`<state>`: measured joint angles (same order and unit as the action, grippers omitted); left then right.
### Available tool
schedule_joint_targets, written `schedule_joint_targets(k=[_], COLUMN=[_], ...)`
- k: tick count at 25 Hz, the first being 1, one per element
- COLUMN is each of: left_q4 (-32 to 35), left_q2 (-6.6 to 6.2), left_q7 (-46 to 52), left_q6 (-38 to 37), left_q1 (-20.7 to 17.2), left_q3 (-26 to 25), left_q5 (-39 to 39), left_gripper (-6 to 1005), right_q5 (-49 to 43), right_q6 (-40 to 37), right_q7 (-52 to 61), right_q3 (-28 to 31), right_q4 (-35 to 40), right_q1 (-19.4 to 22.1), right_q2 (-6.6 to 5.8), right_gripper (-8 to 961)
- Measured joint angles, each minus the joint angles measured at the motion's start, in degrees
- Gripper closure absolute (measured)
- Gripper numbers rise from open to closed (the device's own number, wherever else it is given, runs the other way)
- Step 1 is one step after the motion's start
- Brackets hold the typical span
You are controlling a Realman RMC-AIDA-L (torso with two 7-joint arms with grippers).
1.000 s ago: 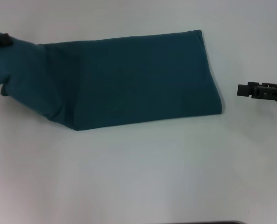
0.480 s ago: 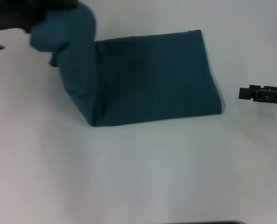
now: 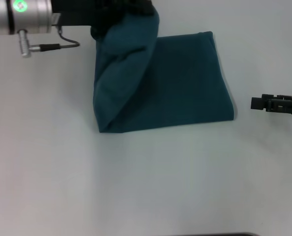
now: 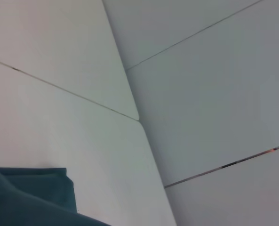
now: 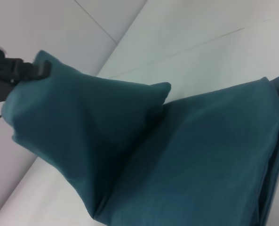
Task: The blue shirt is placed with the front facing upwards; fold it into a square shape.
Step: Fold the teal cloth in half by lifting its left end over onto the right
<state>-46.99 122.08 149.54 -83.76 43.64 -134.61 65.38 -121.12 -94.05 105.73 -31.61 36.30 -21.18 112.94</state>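
Note:
The blue shirt (image 3: 185,83) lies on the white table as a long folded band of dark teal, with no lettering showing. Its left end (image 3: 128,44) is lifted and swung over toward the right, hanging in a loose fold above the flat part. My left gripper (image 3: 123,9) is at the top edge of the head view, shut on that lifted end. The right wrist view shows the same black gripper (image 5: 33,69) pinching the raised corner of the shirt (image 5: 200,155). My right gripper (image 3: 258,103) hovers just off the shirt's right edge, touching nothing.
The white table (image 3: 146,187) extends bare in front of and to the left of the shirt. My left arm's silver wrist ring and cable (image 3: 32,19) cross the top left. The left wrist view shows pale wall panels (image 4: 200,94) and a bit of shirt (image 4: 31,200).
My left gripper has carried the shirt's left end up and to the right, so the flat band is now much shorter. The right gripper has stayed almost in place.

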Motion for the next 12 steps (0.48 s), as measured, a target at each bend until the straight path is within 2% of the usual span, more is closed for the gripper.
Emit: schedule_joint_targets(k=[7, 12], left_q4=[4.84, 10.28], left_q2=[0.04, 0.03], left_q7=[-0.46, -0.73], left_q6=[3.58, 6.86], left_q1=[2.48, 6.15], left_q3=[1.15, 4.09], left_q5=[0.16, -0.16], left_gripper=[893, 891], right_q5=[0.00, 0.00], right_q6=[0.23, 0.31], right_q7=[0.00, 0.00], right_q3=[-0.19, -0.21], right_q4=[-0.19, -0.61], right_q1=[-0.01, -0.32], right_q2=[0.00, 0.00], right_gripper=[38, 38])
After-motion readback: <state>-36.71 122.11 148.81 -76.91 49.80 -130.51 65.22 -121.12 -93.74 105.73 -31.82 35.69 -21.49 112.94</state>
